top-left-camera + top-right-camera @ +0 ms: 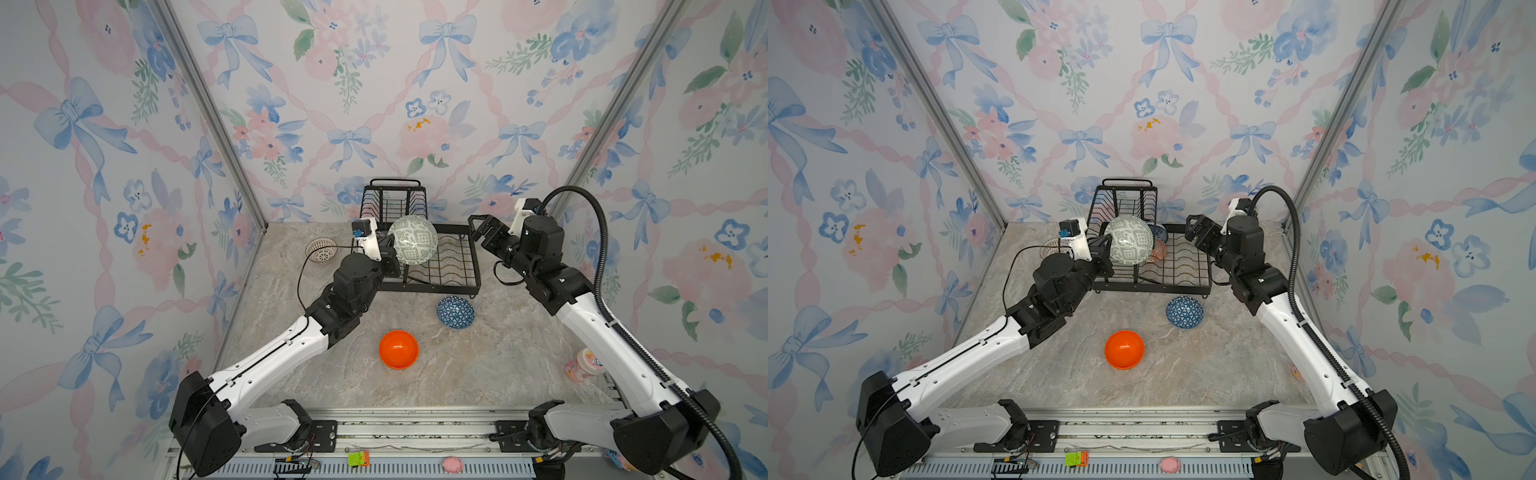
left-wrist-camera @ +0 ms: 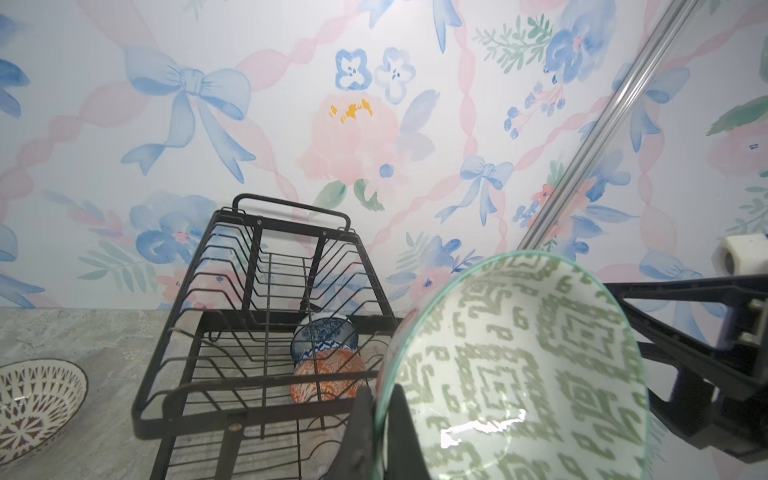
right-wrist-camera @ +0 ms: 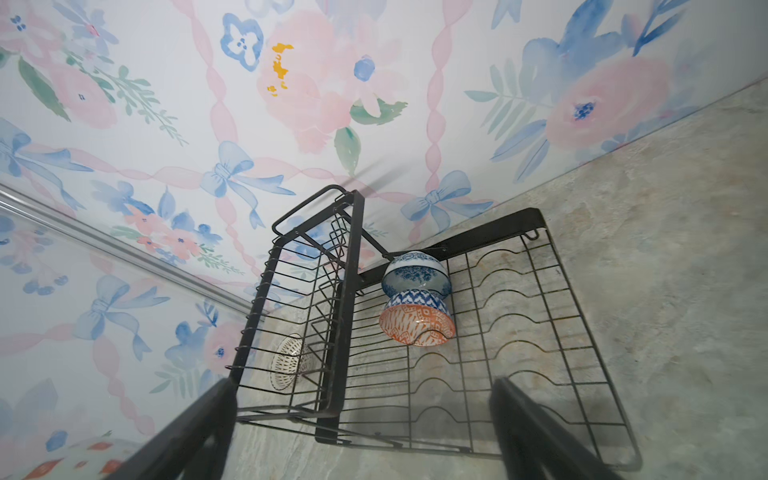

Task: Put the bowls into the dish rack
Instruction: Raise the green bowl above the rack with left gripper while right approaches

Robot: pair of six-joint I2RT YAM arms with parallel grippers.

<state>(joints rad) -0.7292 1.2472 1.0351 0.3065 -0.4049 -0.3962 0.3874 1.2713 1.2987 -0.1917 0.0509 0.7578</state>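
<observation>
Marble-look table [image 1: 498, 365], floral walls all round. Rack [image 1: 440, 286] sits at the back, centre. L gripper [image 2: 380, 415] is clamped on the rim of the green bowl [image 1: 413, 245], holding it on edge & tilted, up over the rack's left side. R gripper [image 1: 478, 230] hovers by the rack's right edge, jaws wide apart, empty. Two bowls are in the lower tray near the back: blue-white bowl [image 3: 415, 274] w/ red-orange bowl [image 3: 415, 322] touching it, both on their sides. Lattice bowl [image 1: 321, 250] is on the table left of the rack. Dark blue bowl [image 1: 455, 312] lies just in front of the rack. Orange bowl [image 1: 398, 349] is nearer the front, apart from it.
</observation>
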